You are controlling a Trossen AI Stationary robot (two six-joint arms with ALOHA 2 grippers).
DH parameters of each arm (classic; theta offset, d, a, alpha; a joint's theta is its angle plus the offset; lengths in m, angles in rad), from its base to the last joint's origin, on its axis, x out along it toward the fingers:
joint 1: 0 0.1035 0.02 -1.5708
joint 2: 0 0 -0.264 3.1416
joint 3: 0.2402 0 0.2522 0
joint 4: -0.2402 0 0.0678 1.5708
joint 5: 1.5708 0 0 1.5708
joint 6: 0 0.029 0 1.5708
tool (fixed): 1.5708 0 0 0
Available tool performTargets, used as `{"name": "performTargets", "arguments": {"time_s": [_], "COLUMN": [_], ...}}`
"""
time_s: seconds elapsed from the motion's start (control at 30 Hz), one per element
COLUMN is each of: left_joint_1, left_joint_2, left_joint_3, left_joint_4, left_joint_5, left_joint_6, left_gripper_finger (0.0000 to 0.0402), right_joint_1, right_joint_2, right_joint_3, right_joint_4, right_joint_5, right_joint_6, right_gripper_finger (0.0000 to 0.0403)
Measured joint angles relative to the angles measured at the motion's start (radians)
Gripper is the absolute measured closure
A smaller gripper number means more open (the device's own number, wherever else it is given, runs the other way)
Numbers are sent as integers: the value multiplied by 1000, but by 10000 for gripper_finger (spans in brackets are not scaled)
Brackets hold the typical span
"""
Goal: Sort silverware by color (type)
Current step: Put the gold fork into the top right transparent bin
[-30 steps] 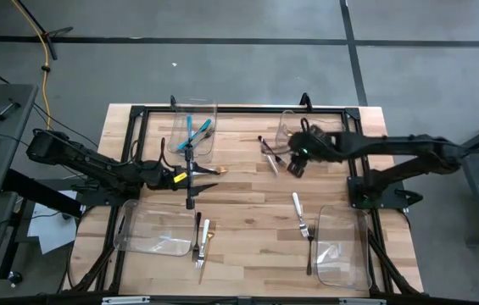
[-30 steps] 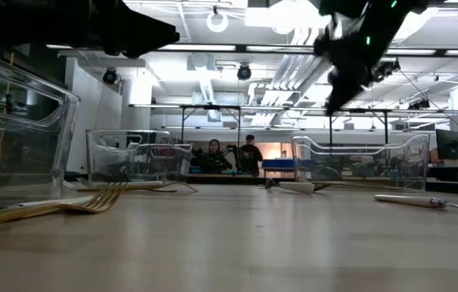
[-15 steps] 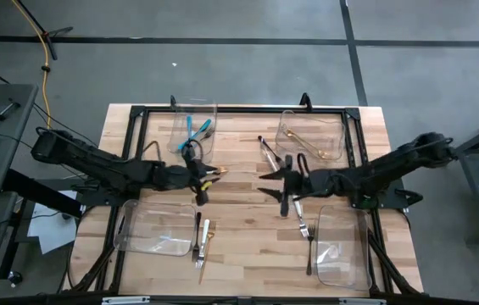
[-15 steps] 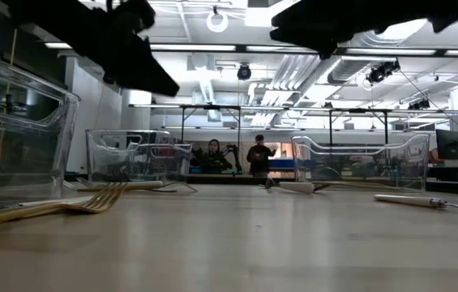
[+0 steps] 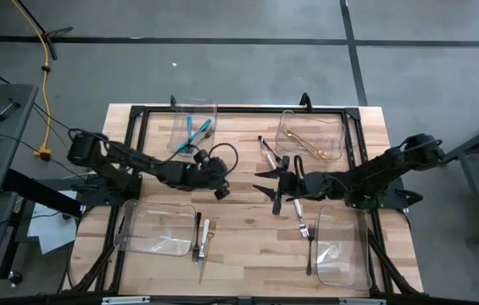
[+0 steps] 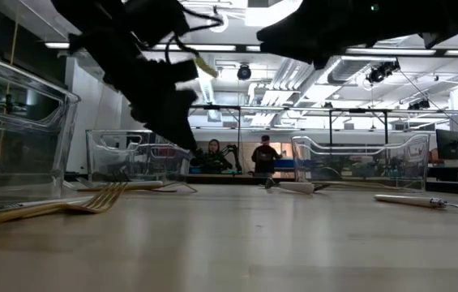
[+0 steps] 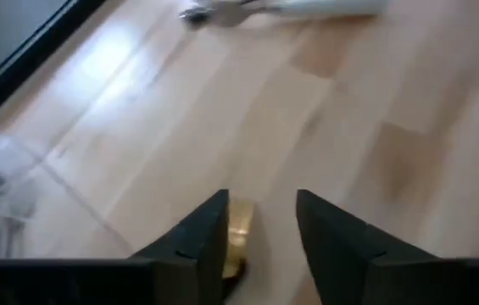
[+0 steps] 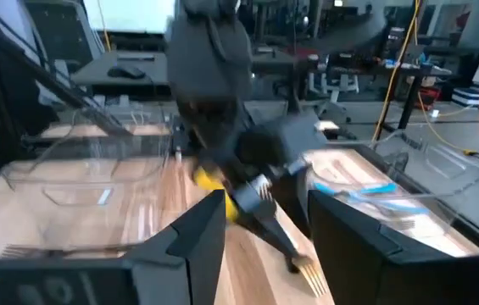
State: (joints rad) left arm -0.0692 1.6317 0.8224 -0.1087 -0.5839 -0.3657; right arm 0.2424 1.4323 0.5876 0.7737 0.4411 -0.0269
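Compared to a second ago, the right tool (image 5: 273, 188) has left the far-right clear bin (image 5: 334, 127) and moved above mid-tabletop. It has barely budged in the last half second. The left tool (image 5: 220, 191) has slid toward the middle, so the two now face each other with a small gap between them.

The left tool is partly closed above a gold fork (image 7: 239, 239). Its wrist view shows the shiny gold metal lying just past one finger. From the right wrist view you can see the gold tines lying past those dark fingertips. The right tool's fingers are spread apart with nothing between them.

The rest of the silverware:
- The teal-handled pieces (image 5: 195, 131) sit in the far-left bin (image 5: 177, 119), and there's slim gold stuff (image 5: 311, 146) in the far-right one.
- A couple of dark steel pieces (image 5: 268, 152) lie on the wood just beyond the right tool.
- A white-handled fork (image 5: 303, 224) lies right beside and partly under the right arm.
- A dark utensil (image 5: 309, 254) lies along the near-right bin (image 5: 359, 254).
- Three loose forks (image 5: 201, 239) lie side by side next to the near-left bin (image 5: 137, 233).

The tabletop (image 5: 247, 254) is pale wood planks. The bins are clear, glossy plastic with rounded corners.
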Motion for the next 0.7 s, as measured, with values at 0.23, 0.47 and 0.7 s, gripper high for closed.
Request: {"name": "performTargets", "arguments": {"time_s": [0.23,0.47,0.7], "left_joint_1": [31,30,30], "left_joint_2": [95,154,193], "left_joint_3": [38,66,69], "left_joint_4": [-12,-89,-71], "left_joint_5": [-20,-94,-143], "left_joint_6": [11,77,89], "left_gripper_finger": [392,401,401], "right_joint_1": [1,1,1], "right_joint_2": [0,0,0], "right_joint_3": [0,0,0], "right_joint_4": [3,17,23], "right_joint_5": [0,-1,-3], "right_joint_6": [8,8,22], "right_gripper_finger": [238,238,238]}}
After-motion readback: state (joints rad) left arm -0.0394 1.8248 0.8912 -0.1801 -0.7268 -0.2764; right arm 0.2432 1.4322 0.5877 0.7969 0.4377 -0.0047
